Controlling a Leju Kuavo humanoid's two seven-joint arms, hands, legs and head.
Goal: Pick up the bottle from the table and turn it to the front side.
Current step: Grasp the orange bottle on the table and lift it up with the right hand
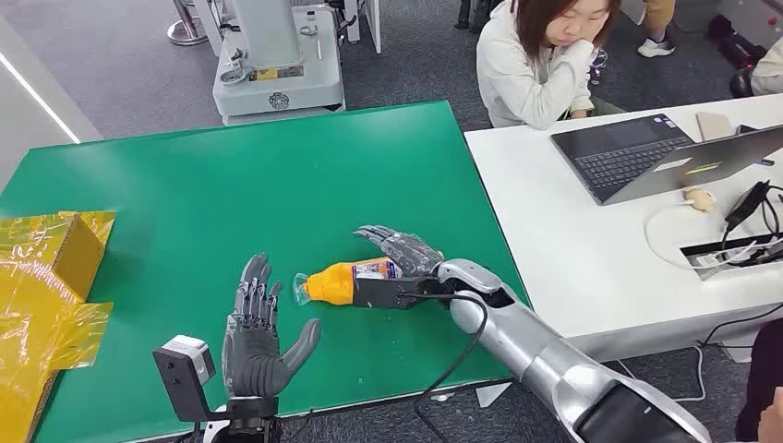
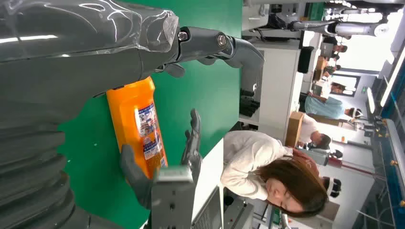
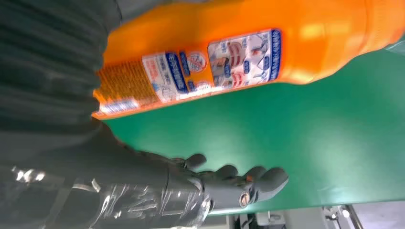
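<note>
Green table (image 1: 185,203): right robot hand (image 1: 406,263) spread beside bottle (image 1: 346,280); left robot hand (image 1: 258,332) spread.

Even, bright indoor light is seen in the head view, with only soft shadows cast on the green table (image 1: 277,185). Glare is thrown off the yellow wrapping (image 1: 37,277) at 9 o'clock. In the left wrist view the background at 2 o'clock is washed out by strong light. The orange bottle (image 3: 248,47) is fairly sharp in the right wrist view, its larger label print clear.
</note>
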